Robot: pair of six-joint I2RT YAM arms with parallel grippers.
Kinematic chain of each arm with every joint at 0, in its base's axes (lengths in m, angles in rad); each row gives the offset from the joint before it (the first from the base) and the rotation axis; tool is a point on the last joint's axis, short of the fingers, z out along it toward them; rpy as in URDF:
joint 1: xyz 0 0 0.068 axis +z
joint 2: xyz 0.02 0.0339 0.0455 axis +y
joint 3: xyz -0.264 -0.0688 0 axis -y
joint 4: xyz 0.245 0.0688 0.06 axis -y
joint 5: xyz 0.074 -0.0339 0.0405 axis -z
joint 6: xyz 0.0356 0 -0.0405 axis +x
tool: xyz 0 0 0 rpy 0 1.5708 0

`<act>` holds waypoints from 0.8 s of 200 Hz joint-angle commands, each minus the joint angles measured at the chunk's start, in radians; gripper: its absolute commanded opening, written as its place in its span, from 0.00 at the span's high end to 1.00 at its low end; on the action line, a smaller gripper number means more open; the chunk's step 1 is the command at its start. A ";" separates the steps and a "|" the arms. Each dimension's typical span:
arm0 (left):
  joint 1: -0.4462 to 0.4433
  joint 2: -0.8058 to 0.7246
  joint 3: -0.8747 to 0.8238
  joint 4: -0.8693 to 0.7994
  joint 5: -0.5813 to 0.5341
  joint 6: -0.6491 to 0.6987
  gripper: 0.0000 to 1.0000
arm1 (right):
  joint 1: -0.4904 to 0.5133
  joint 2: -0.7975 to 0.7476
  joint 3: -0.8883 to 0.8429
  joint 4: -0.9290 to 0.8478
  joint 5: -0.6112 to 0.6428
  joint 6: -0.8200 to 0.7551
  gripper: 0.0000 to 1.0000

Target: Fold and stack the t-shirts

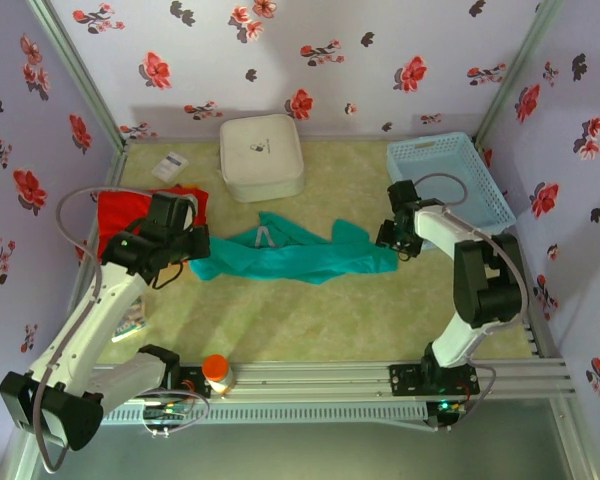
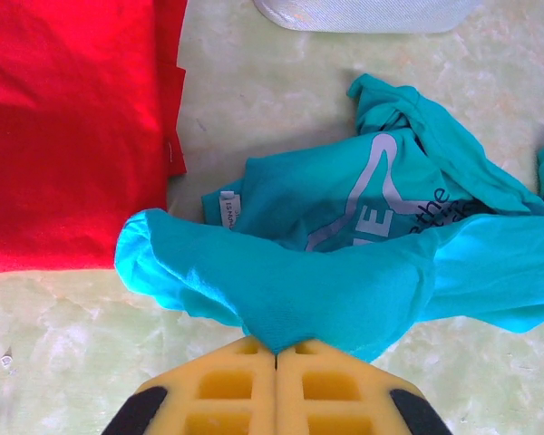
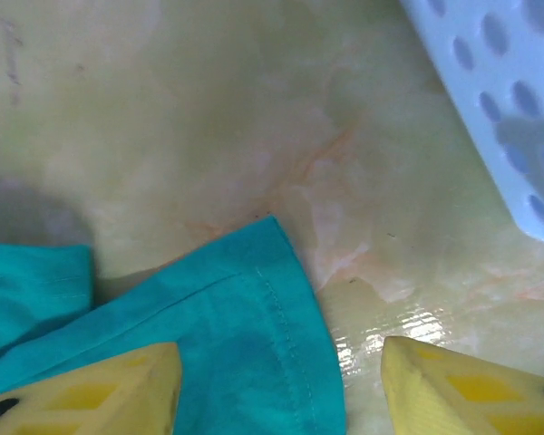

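Top external view: teal t-shirt (image 1: 280,255) lay crumpled mid-tabletop (image 1: 310,320), red t-shirt (image 1: 115,215) at left, partly under left arm. From wrist views: left end effector (image 2: 276,352) was clamped on teal fold; right end effector (image 3: 281,385) stood wide over hem corner, gripping nothing. Risk, as I judged: one-sided pull would bunch cloth or drag it onto red t-shirt. Basket (image 1: 450,185) sat just beside right arm and white box (image 1: 261,157) behind teal t-shirt, so room for spreading looked limited.

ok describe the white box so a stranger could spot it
Go to the back of the table, below the flowered wall. The white rounded-square box sits near its middle, just beyond the teal t-shirt. Unlike the light-blue perforated basket to its right, it is solid white.
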 commanded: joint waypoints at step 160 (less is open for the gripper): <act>0.015 -0.020 0.075 -0.027 0.005 0.021 1.00 | 0.016 -0.217 0.053 -0.052 0.087 -0.028 1.00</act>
